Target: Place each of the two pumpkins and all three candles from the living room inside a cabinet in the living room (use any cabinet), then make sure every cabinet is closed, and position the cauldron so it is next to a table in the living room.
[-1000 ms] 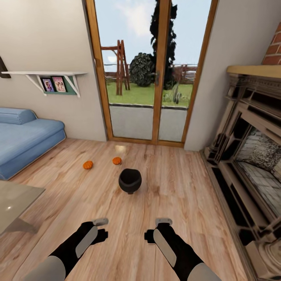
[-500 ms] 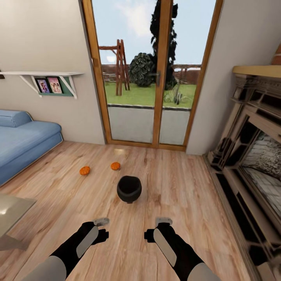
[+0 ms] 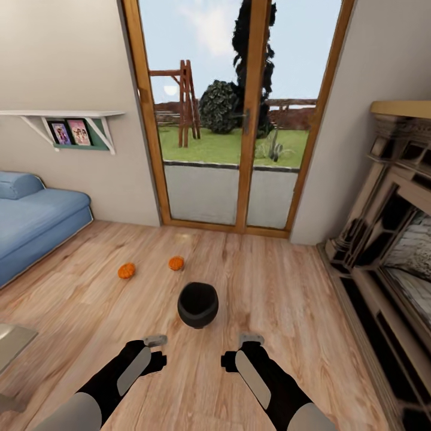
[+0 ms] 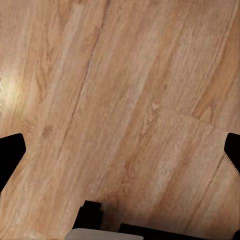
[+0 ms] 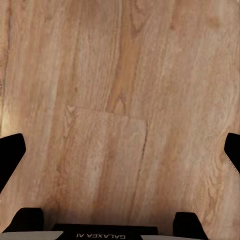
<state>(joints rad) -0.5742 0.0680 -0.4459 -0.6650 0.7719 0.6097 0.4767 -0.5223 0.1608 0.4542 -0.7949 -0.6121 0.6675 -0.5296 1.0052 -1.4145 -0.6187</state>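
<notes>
Left gripper [image 4: 120,150] and right gripper [image 5: 120,150] both spread apart, empty, above wood floor [image 3: 287,299]. Cauldron [image 3: 197,304] just ahead; two pumpkins [image 3: 126,270] beyond it.

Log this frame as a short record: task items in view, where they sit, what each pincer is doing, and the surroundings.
pumpkins: two, left pumpkin and right pumpkin, apart on the wood floor
cauldron: cauldron upright on the floor, nearer the robot than both pumpkins
left pincer: left pincer open, empty, over bare floor
right pincer: right pincer open, empty, over bare floor
surroundings: glass doors ahead, blue sofa left, fireplace right
</notes>
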